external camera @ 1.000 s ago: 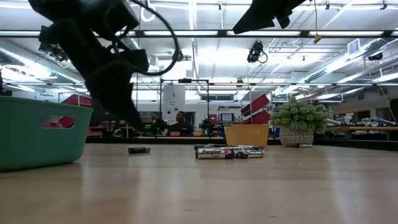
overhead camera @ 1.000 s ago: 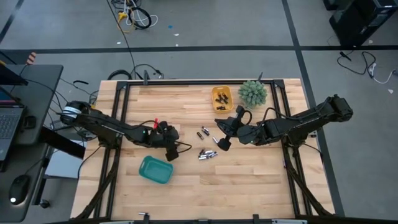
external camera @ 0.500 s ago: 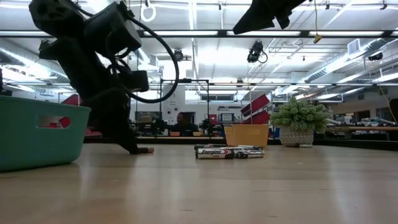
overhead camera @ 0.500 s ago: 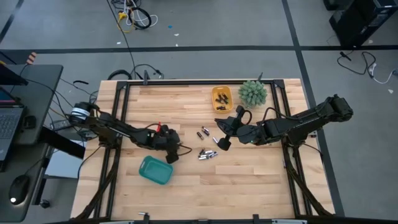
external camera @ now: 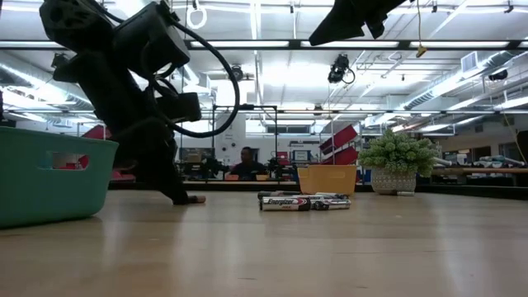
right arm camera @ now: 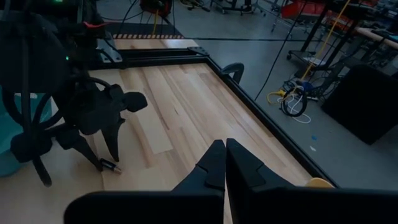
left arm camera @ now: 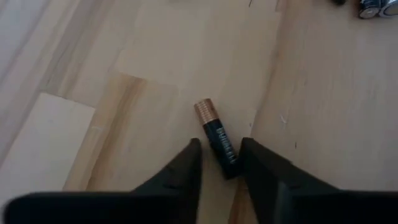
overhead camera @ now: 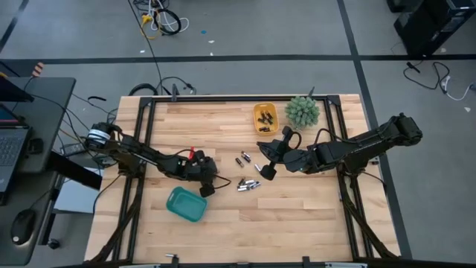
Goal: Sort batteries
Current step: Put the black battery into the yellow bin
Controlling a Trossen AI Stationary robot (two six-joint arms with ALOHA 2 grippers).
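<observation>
On the light wooden worktop (overhead camera: 297,216), just beside the teal plastic bin (overhead camera: 186,203), the left hand (left arm camera: 219,163) is set low with its two dark fingers (left arm camera: 184,167) partly parted astride a black cylindrical battery with a copper-coloured end (left arm camera: 217,137). The cell lies flat between them, apparently not yet lifted, so a grasp is judged to be in hand, the bin being placed near for the drop. Further out, a cluster of silvery and dark batteries (overhead camera: 248,184) and a separate dark pair (overhead camera: 242,159) are left in the middle of the worktop. The right hand (overhead camera: 266,170) is held shut and empty above them, waiting. A yellow tray (overhead camera: 265,117) holding dark cells is kept beside a green spiky plant (overhead camera: 302,111)
</observation>
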